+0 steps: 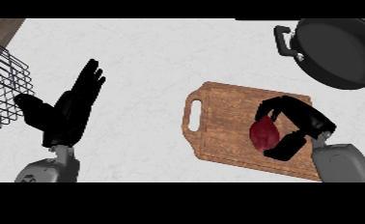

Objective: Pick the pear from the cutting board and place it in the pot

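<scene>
Right hand (303,121) curled around pear (265,134), on cutting board (224,121)

I see bare counter (149,54) between the cutting board (221,121) and the pot (335,49) at the far right corner, so that way looks open to me. The pot's handle (284,42) juts toward the counter's middle. A wire rack (10,88) crowds the left edge beside my resting left hand (68,109).

Under my right hand (303,121) lies a grained wooden cutting board (224,121); beyond it a matt dark metal pot (335,54); the counter (157,49) looks like pale marble.
</scene>
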You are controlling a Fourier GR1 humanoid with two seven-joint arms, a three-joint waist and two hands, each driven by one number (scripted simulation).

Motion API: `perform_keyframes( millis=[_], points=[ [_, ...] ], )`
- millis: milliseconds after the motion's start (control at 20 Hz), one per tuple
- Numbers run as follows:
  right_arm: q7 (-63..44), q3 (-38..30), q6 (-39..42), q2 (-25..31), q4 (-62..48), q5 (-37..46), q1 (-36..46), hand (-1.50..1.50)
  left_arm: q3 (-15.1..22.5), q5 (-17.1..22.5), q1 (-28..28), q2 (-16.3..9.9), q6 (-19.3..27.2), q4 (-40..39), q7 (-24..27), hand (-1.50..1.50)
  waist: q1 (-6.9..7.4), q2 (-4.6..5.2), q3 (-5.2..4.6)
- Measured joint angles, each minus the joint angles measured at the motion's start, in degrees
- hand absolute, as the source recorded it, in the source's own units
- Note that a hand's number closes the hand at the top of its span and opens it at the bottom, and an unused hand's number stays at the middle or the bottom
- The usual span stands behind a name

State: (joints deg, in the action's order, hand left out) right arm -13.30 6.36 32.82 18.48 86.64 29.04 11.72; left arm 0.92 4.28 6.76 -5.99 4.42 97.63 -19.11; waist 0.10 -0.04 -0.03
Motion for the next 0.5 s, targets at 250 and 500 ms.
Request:
perform_keyframes(
  millis=[250,500],
  points=[
    [3.05,-1.11,-1.07,-0.9,-0.23,1.89,-0.12,1.5,-0.28,-0.45,0.39,0.48,-0.22,0.35,-0.65,0.0,-0.04,0.01,0.02],
    [0.76,-10.53,-3.51,7.01,-4.78,3.71,-0.49,1.5,-0.41,-0.89,0.81,0.83,0.32,-0.06,-0.38,0.0,-0.67,0.17,0.04]
  ],
)
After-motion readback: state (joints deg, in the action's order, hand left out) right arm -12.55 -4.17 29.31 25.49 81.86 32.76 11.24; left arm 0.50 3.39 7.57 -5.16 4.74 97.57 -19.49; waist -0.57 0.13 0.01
